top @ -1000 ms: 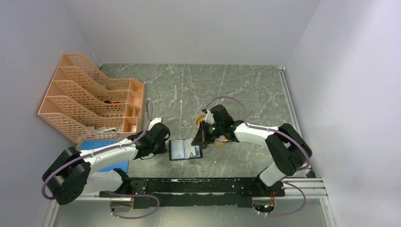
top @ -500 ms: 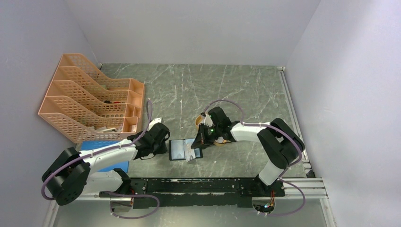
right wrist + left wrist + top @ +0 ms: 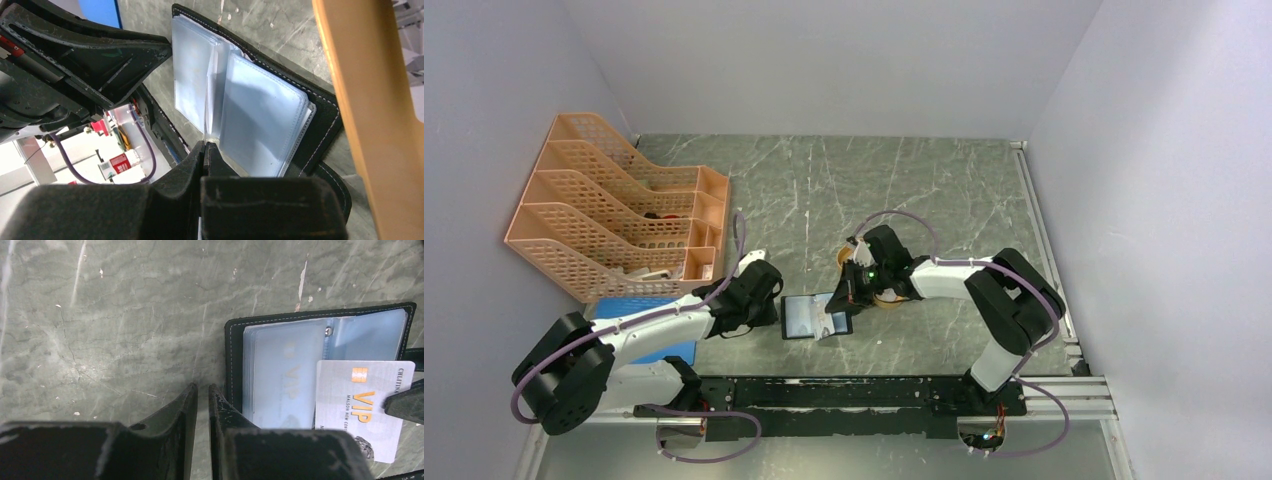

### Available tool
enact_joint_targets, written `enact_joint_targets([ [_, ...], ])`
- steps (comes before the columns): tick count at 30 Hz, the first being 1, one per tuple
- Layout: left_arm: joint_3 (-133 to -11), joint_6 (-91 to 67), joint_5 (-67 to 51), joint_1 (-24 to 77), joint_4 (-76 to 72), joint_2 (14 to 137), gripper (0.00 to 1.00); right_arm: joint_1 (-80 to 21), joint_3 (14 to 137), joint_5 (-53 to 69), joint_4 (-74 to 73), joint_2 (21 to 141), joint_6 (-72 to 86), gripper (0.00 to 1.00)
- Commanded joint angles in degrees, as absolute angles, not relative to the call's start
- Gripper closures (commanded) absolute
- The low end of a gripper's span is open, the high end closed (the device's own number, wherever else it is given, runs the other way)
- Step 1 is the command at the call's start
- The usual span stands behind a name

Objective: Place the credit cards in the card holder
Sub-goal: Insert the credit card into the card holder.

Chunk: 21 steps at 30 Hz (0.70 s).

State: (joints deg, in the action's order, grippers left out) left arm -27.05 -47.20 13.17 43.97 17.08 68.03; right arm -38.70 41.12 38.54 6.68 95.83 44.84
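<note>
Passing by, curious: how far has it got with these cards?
One card seems already in: faint VIP lettering shows through a wallet pocket. In hand: the right claw pinches a second card over the open wallet, not yet slid in; the left claw sits at the wallet's edge. Whether more wait in the orange tray is unclear.

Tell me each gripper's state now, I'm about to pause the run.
Left gripper: nearly closed, empty, beside the card holder.
Right gripper: closed on a credit card over the card holder.
</note>
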Motion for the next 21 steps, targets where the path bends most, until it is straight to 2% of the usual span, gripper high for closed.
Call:
enact_joint_targets([
  [1, -25.4, -47.4, 10.8, 43.6, 17.7, 68.1, 0.8, -38.8, 41.6, 39.5, 8.5, 97.2, 45.1, 1.0],
  [21, -25.3, -47.0, 10.1, 43.7, 17.7, 68.0, 0.81, -38.9, 42.1, 35.6, 11.9, 99.7, 48.0, 1.0],
])
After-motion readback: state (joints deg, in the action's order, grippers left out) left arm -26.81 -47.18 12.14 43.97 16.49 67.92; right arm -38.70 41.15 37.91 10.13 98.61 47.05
